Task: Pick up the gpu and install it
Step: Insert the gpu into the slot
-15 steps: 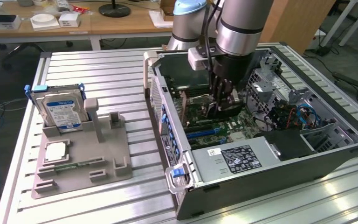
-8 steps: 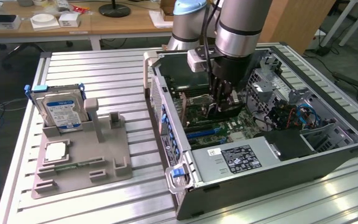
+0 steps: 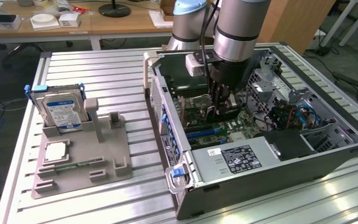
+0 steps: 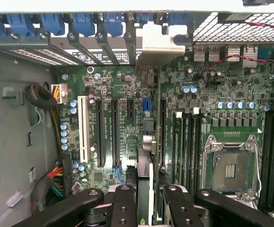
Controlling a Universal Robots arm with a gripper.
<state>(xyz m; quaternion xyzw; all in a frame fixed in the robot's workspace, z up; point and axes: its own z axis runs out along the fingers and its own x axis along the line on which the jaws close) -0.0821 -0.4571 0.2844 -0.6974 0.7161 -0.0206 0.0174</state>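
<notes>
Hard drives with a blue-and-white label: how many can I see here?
1. The hard drive stands upright in the grey holder on the table, at the exterior view's left, apart from the open computer case. Others may be hidden inside.

Gpu (image 4: 145,189) edge-on, upright over motherboard (image 4: 127,90)

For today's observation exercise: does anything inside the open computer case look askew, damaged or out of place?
Nothing stands out. The gripper holds the gpu edge-on and upright over the motherboard slots; cables and the empty CPU socket look orderly.
</notes>
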